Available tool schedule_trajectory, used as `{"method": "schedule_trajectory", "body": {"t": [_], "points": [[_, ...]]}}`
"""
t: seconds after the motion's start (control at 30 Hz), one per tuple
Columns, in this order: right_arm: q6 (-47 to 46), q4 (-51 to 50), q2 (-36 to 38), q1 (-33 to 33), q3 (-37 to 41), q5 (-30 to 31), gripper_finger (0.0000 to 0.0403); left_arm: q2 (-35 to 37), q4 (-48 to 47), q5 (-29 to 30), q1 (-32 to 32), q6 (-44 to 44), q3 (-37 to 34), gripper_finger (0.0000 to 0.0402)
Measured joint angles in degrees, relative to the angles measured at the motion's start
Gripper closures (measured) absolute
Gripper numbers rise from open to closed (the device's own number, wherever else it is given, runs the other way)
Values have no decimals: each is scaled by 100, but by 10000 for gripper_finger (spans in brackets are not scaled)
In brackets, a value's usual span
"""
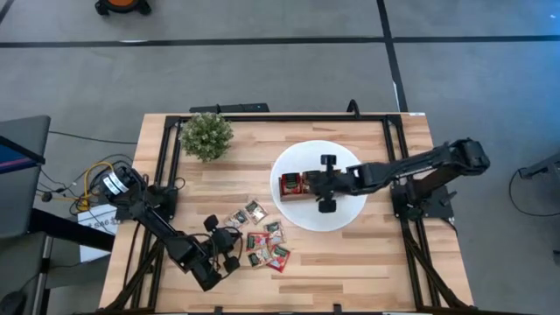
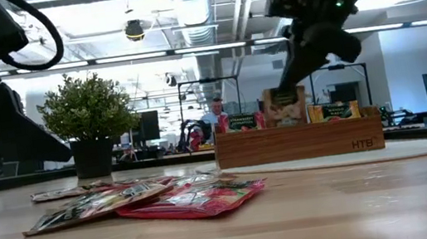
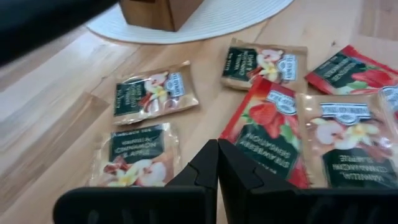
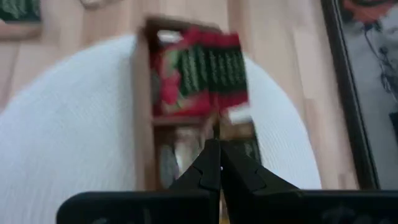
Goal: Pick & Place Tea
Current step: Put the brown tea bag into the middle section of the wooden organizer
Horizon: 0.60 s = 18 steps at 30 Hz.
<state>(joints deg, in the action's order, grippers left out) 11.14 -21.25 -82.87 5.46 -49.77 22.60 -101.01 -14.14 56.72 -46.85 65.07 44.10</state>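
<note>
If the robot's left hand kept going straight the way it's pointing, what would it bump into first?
Probably the tea sachets lying loose on the table. The shut left hand points low over them, with a red strawberry sachet right past its tips. Depth is hard to judge, so it might skim over toward the white plate instead.

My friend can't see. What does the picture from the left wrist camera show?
Small flat square tea sachets, red and pale, lie scattered on the light wooden table. The left arm's dark two-finger hand hangs shut just above them. The round white plate with a brown wooden tray sits beyond.
</note>
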Motion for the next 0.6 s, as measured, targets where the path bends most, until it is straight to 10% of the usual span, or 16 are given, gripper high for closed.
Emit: {"method": "schedule_trajectory", "body": {"t": [0.6], "points": [[225,-12,-340,73,-46,-300,403,2,82,-117,2,-130,0,401]]}}
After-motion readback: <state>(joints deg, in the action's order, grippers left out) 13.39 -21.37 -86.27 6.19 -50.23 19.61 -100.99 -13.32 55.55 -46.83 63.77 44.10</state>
